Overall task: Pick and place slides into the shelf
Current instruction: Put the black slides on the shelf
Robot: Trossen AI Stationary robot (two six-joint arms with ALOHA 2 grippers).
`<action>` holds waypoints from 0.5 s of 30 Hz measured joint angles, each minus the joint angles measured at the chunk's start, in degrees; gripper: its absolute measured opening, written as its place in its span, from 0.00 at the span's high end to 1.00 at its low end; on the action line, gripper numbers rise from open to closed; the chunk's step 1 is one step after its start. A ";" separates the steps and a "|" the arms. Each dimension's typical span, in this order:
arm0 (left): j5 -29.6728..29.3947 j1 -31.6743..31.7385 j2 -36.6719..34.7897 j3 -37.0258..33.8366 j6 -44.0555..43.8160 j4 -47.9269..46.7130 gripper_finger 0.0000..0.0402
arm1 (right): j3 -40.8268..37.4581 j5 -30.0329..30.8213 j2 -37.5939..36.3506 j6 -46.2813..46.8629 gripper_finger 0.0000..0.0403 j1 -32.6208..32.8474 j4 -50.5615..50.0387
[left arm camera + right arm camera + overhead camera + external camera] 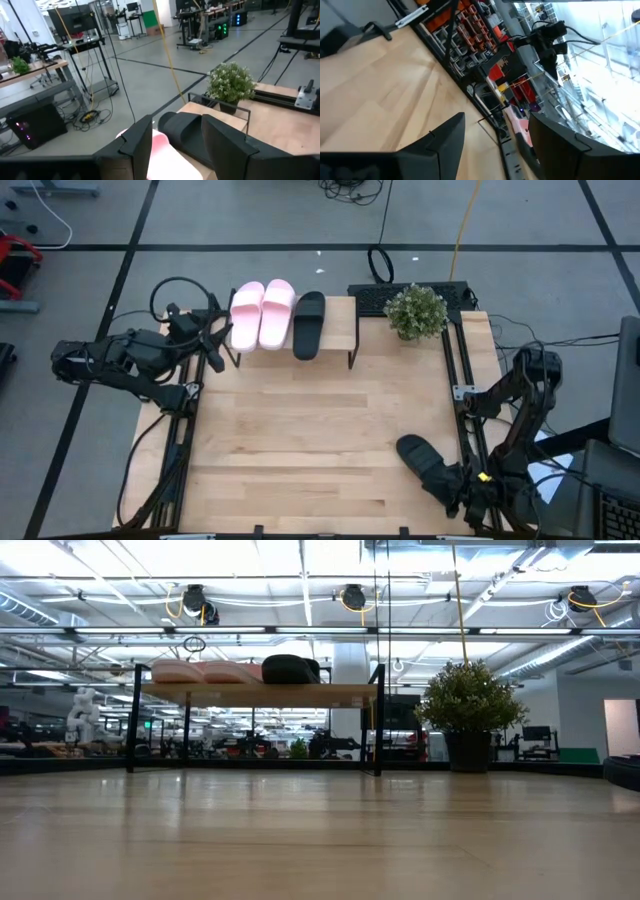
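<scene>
Three slides on the shelf [340,320] w/ one spot free by its right end. Fourth black slide [422,457] near table's front right corner; my right pincer [452,490] spread beside it. Grab it mid-strap, keep level.

Left gripper [222,340] tips lost against shelf [340,330] leg in high view; contact with pink slides [262,313] unclear. Right gripper [435,480] a dark blur near table [300,450] edge; finger gap unreadable. Pink slides cut off by fingers [135,145] in left wrist view. Black slide [187,135] partly hidden there. Fourth slide identifiable in high view.
</scene>
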 joint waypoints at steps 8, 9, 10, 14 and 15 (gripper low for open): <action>3.24 0.01 0.62 0.00 -2.10 -0.03 0.56 | 0.00 -0.10 0.46 6.86 0.48 -0.01 1.31; 4.02 -0.01 0.82 0.00 -2.11 -0.03 0.56 | 0.00 -0.05 0.33 6.21 0.48 -0.22 1.36; 4.66 0.00 1.09 0.00 -2.09 -0.03 0.56 | 0.00 -0.05 0.04 5.02 0.48 -0.65 1.39; 5.01 0.01 2.45 0.00 -1.66 -0.07 0.56 | 0.00 0.04 -2.90 -2.22 0.48 -4.68 1.65; 5.01 0.01 2.70 0.00 -1.66 -0.07 0.56 | 0.00 0.04 -3.87 -3.74 0.48 -5.97 1.59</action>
